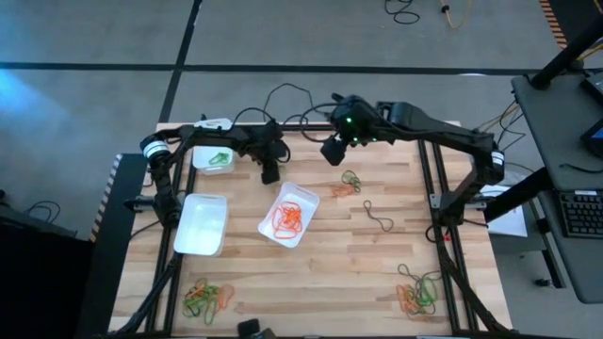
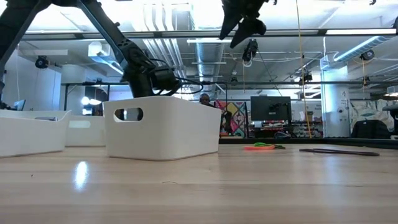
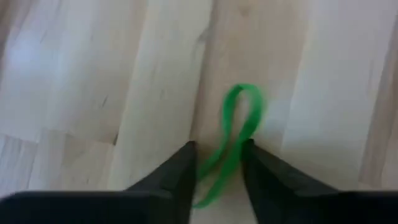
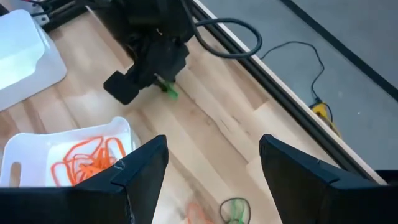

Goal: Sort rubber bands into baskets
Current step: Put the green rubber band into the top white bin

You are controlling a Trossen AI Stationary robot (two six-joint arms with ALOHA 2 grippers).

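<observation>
My left gripper (image 1: 270,175) points steeply down at the wooden table between the far-left basket and the middle basket. A single green rubber band (image 3: 242,118) runs between its fingers. The far-left basket (image 1: 215,158) holds green bands, the middle basket (image 1: 289,214) holds orange bands, and the near-left basket (image 1: 203,224) shows nothing inside. My right gripper (image 1: 334,151) hangs open high over the far middle of the table, holding nothing. Loose bands lie in heaps (image 1: 347,184) on the wood. My left gripper (image 3: 219,149) has the green band's middle stretch (image 3: 221,160) between its two fingertips, coming from above and pointing steeply down. The band is lying in a narrow loop. Its free loop end (image 3: 245,99) lies on the wood beyond the fingers.
More mixed bands lie at the near left (image 1: 209,297) and near right (image 1: 417,294) corners. A dark band (image 1: 379,217) lies right of centre. Black cables (image 1: 292,104) run along the table's far edge, and the arms' frame rails line both sides.
</observation>
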